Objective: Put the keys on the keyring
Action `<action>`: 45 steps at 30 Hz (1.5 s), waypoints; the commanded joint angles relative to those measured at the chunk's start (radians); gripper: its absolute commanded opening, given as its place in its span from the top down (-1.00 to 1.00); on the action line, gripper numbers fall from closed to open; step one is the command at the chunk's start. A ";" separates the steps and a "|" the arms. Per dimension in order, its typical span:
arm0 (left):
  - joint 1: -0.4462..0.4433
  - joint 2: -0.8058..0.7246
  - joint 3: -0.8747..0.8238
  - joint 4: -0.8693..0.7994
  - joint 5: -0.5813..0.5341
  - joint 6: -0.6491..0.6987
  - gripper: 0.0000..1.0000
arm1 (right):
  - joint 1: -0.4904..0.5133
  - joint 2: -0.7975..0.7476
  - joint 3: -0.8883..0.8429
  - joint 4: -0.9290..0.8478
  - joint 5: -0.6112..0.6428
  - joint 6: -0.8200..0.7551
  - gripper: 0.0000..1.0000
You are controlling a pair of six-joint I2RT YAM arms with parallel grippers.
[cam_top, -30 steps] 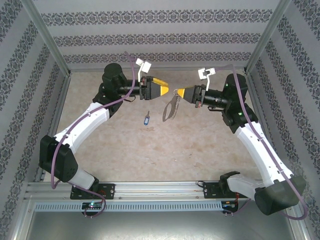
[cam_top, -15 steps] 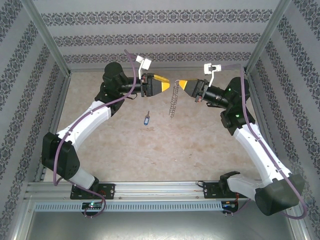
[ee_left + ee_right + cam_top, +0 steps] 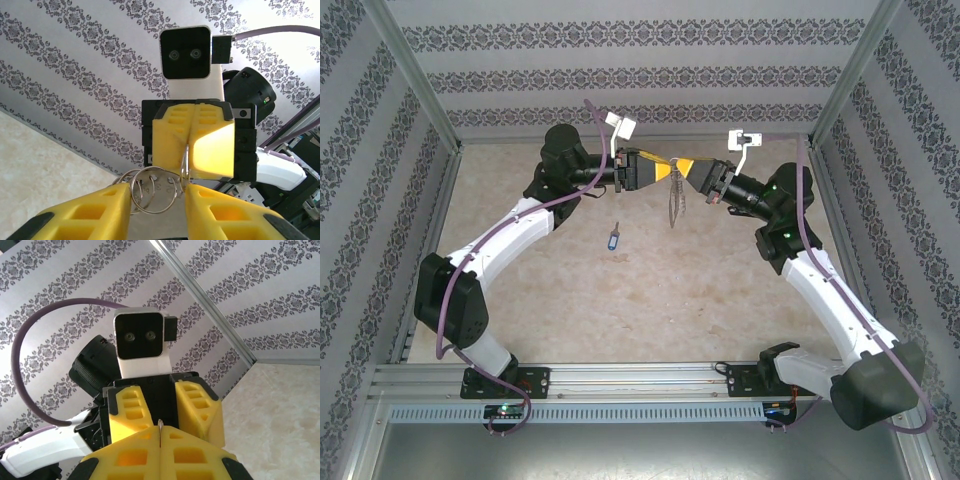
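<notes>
My right gripper (image 3: 686, 167) is pressed together on the keyring (image 3: 150, 187), which hangs at upper centre of the overhead frame, above the table (image 3: 720, 290). My left gripper (image 3: 662, 169) stands part-spread around it; whether it pinches yet I cannot tell. The blue key (image 3: 613, 237) lies untouched left of centre, so I judge all the threading lies ahead. The loop's opening is too fine to make out.
</notes>
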 commanded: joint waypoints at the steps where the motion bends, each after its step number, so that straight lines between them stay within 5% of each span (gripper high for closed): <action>1: -0.014 0.005 0.045 0.056 0.002 -0.004 0.37 | 0.014 0.005 -0.008 0.096 0.018 0.016 1.00; 14: -0.029 0.032 0.053 0.180 0.004 -0.086 0.60 | 0.024 0.014 -0.010 0.088 0.019 0.002 1.00; 24: -0.028 0.019 0.055 0.187 0.015 -0.101 0.32 | 0.026 0.004 -0.017 0.088 0.027 -0.007 1.00; 32: -0.029 0.016 0.053 0.226 0.030 -0.130 0.98 | 0.032 -0.006 -0.024 0.076 0.040 -0.017 1.00; 35: -0.028 0.010 0.052 0.218 0.041 -0.122 1.00 | 0.033 -0.018 -0.026 0.056 0.048 -0.025 1.00; 37: -0.028 0.005 0.065 0.150 0.063 -0.075 1.00 | 0.033 -0.028 -0.014 -0.008 0.047 -0.052 0.94; 40: -0.029 -0.010 0.109 -0.091 0.106 0.102 1.00 | 0.032 -0.057 0.052 -0.258 0.039 -0.179 0.35; 45: -0.031 -0.018 0.296 -0.859 0.078 0.674 1.00 | 0.008 -0.081 0.175 -0.646 -0.016 -0.409 0.16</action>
